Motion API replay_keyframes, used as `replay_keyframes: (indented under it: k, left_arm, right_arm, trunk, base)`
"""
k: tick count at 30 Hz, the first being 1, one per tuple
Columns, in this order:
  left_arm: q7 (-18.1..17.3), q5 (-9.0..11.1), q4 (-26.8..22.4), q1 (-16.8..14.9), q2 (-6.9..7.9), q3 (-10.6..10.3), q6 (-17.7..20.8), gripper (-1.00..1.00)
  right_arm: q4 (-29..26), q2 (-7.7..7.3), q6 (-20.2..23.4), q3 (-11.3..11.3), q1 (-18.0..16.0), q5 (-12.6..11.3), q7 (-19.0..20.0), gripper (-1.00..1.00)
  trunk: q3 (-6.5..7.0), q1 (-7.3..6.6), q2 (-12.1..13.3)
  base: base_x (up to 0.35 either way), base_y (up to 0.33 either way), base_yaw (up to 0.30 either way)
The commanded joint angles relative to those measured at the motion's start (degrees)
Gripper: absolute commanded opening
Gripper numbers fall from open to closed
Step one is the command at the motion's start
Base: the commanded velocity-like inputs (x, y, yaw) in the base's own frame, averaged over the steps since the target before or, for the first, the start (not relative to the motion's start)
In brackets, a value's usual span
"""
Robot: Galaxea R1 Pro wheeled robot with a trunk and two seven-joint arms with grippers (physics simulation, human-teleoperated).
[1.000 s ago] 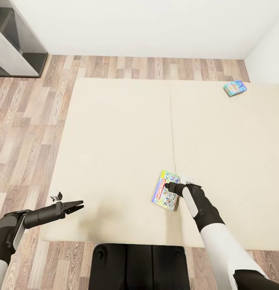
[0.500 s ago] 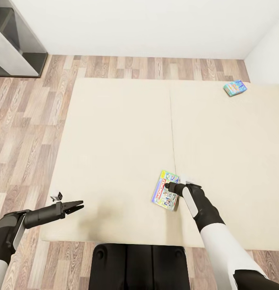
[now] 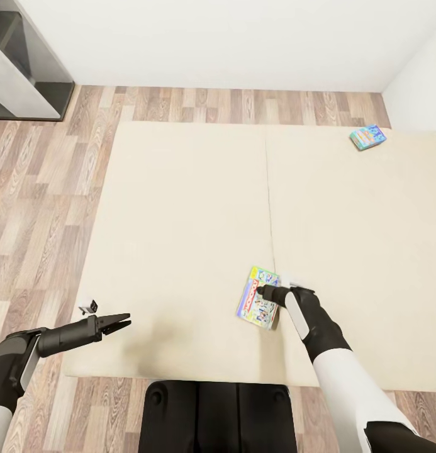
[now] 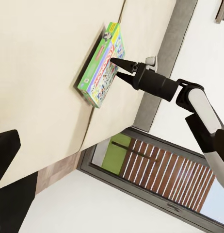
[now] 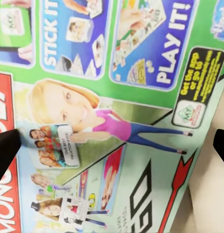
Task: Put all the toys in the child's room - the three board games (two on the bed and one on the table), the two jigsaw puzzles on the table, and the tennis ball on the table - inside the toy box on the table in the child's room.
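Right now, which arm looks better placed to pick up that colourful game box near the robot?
The right. Its pincer is already poised over the near game box on the bed, fingertips spread at either side in its wrist view. The left pincer hangs well off to the side, near the bed's edge.

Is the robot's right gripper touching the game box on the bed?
Cannot tell. In the left wrist view the right gripper tips meet the board game outline, without a plain gap or contact.

Two game boxes [image 3: 260, 297] [image 3: 367, 137] on bed [image 3: 180, 239]
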Motion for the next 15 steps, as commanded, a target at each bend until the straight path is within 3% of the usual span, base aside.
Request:
replay_keyframes:
  k: [1, 6, 15]
  left_arm:
    - [-0.23, -0.03, 0.00, -0.02, 0.01, -0.01, 0.60, 1.00]
    - [-0.23, -0.03, 0.00, -0.02, 0.01, -0.01, 0.60, 1.00]
    - [-0.23, -0.03, 0.01, -0.02, 0.01, -0.01, 0.60, 1.00]
  right_arm:
    - [1.22, 0.06, 0.25, -0.08, 0.02, -0.97, 0.35, 1.00]
    - [1.22, 0.07, 0.35, -0.08, 0.02, -0.95, 3.07, 1.00]
    - [1.07, 0.07, 0.42, 0.00, 0.02, -0.95, 3.70, 1.00]
  trunk:
    - [-0.06, 0.05, -0.07]
    - [-0.06, 0.05, -0.07]
    - [-0.06, 0.05, -0.07]
  base:
    - [0.000, 0.000, 0.000]
    - [0.000, 0.000, 0.000]
    - [0.000, 0.000, 0.000]
